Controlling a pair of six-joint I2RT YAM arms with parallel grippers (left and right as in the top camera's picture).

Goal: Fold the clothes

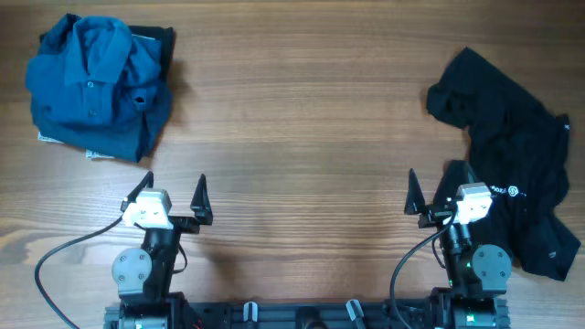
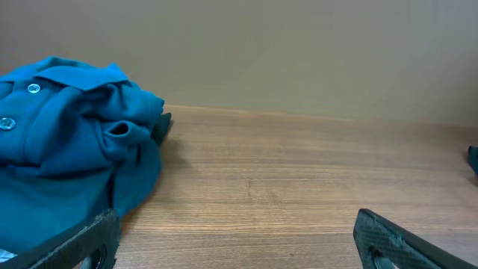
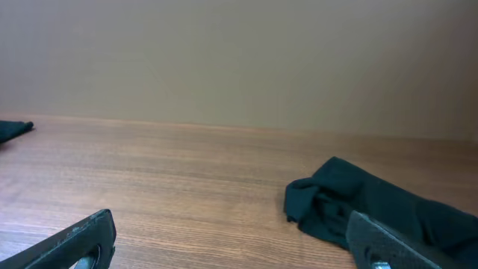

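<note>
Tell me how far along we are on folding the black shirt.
Done: nothing visible. The black shirt lies crumpled at the right side of the table, its logo showing and no fold made. In hand: nothing. The left end effector and right end effector are both open and empty near the front edge. Left: spreading it flat, then every fold. The blue collared shirt sits bunched at far left.

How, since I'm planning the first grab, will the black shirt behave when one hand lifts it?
The black shirt lies crumpled in soft folds, so it is probably floppy and would sag from a single pinch. It looks thin, so likely light. Pushed across the wooden table, it would probably bunch.
</note>
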